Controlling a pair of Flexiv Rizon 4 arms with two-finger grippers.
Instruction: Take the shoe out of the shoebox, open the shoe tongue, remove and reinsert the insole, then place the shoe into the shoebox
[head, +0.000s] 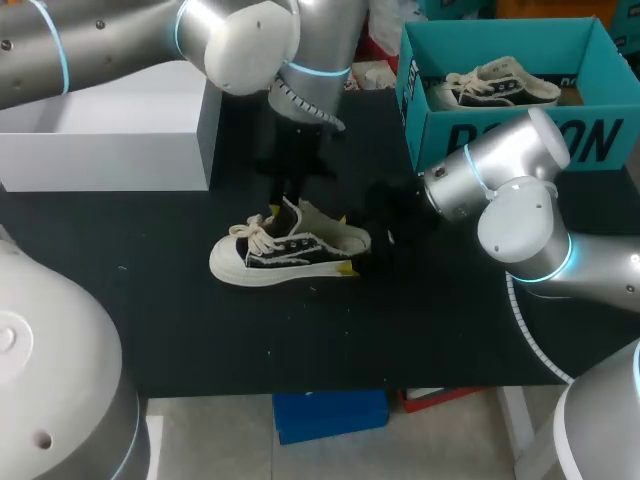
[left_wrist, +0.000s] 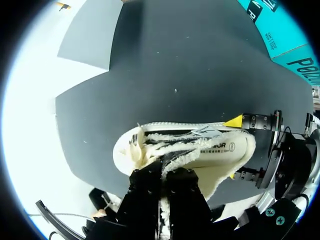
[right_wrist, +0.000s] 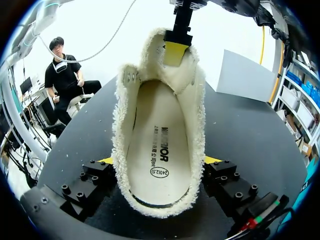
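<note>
A black and cream sneaker (head: 290, 250) lies on its sole in the middle of the black table, toe to the left. My left gripper (head: 287, 205) comes down from above and is shut on the tongue (right_wrist: 172, 75), holding it up and forward. In the left wrist view its dark fingers (left_wrist: 147, 187) pinch the fleecy tongue. My right gripper (head: 346, 243) stands at the heel, one yellow tip on each side, shut on the shoe (right_wrist: 160, 115). The cream insole (right_wrist: 157, 150) lies flat inside the shoe.
The teal shoebox (head: 520, 135) stands at the back right with a second sneaker (head: 495, 85) inside it. A white box (head: 100, 130) sits at the back left. Bare black table lies in front of the shoe.
</note>
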